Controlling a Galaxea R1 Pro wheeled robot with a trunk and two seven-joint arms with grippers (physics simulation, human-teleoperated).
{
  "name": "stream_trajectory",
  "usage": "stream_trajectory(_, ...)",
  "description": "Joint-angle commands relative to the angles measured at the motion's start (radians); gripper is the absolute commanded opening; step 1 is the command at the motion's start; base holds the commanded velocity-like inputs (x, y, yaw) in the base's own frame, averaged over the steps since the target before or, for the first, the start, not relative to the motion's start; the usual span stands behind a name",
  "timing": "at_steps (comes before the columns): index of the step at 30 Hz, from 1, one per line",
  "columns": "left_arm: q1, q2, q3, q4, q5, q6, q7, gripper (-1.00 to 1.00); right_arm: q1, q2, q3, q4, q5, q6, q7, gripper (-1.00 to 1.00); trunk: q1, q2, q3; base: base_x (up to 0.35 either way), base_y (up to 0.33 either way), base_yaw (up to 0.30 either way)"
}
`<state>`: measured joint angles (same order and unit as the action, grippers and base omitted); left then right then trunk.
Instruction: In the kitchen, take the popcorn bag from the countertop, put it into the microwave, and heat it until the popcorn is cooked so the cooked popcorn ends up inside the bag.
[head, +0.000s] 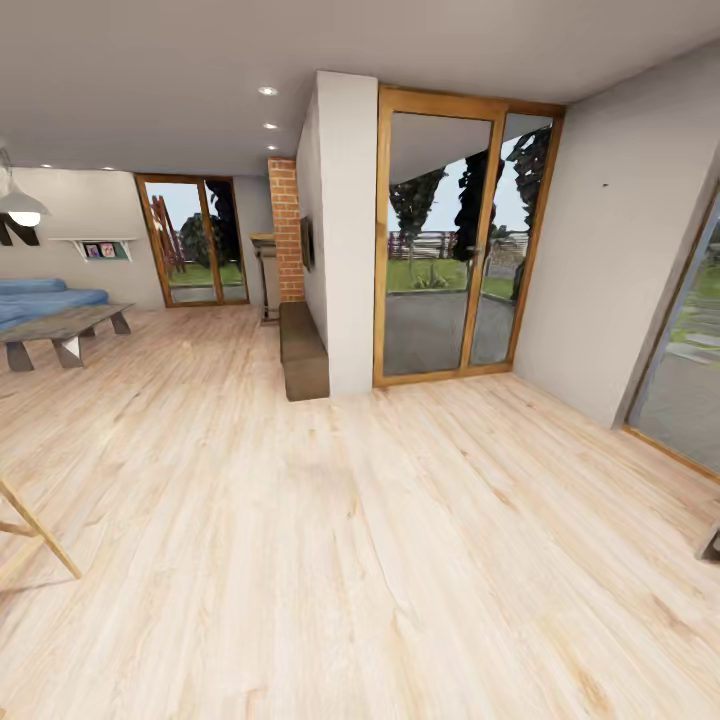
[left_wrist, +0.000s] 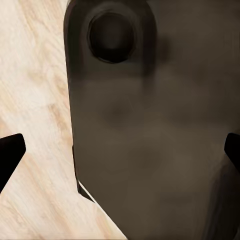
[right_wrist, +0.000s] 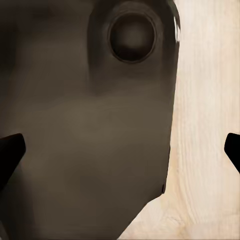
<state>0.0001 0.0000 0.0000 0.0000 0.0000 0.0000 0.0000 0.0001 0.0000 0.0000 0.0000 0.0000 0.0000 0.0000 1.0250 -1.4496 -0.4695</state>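
You face a living room's wood floor (head: 330, 540) and glass door (head: 440, 240), kitchen unseen; both grippers (left_wrist: 120, 150) (right_wrist: 120, 150) spread wide, empty

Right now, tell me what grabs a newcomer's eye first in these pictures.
The tall wood-framed glass door straight ahead, with trees and lawn behind it, stands out first. A pale wooden floor spreads across the foreground, and a blue sofa sits far left behind a low table. Both wrist views look past a dark robot body onto the floor.

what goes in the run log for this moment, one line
phase: in transit | view: wood floor, glass doors, blue sofa | left hand: open, empty | right hand: open, empty
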Motion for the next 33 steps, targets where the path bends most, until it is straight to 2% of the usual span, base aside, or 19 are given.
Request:
stream_trajectory(1, -0.001, 0.001, 0.006, -0.006, 0.003, -0.006, -0.001, 1.0, -0.002, 0.006, 0.0, -0.003, 0.001, -0.003, 0.002, 1.0, 0.0, 0.0, 0.0, 0.0, 0.0, 0.0)
stream_trajectory(13, -0.002, -0.002, 0.014, -0.035, 0.005, -0.056, 0.0, 1.0, -0.002, 0.008, 0.002, -0.003, -0.001, -0.004, 0.002, 1.0, 0.0, 0.0, 0.0, 0.0, 0.0, -0.012)
stream_trajectory(23, -0.001, -0.003, 0.013, -0.036, 0.006, -0.06, 0.0, 1.0, -0.002, 0.008, -0.003, -0.002, -0.008, -0.009, -0.001, 1.0, 0.0, 0.0, 0.0, 0.0, 0.0, -0.264)
stream_trajectory(30, -0.001, 0.001, 0.007, -0.037, 0.004, -0.061, 0.0, 1.0, -0.002, 0.002, -0.003, 0.007, -0.01, -0.078, -0.002, 1.0, 0.0, 0.0, 0.0, 0.0, 0.0, -0.287)
stream_trajectory(33, -0.001, 0.006, 0.001, -0.038, -0.002, -0.061, 0.0, 1.0, -0.002, -0.004, -0.003, 0.007, -0.029, -0.083, 0.0, 1.0, 0.0, 0.0, 0.0, 0.0, 0.0, -0.287)
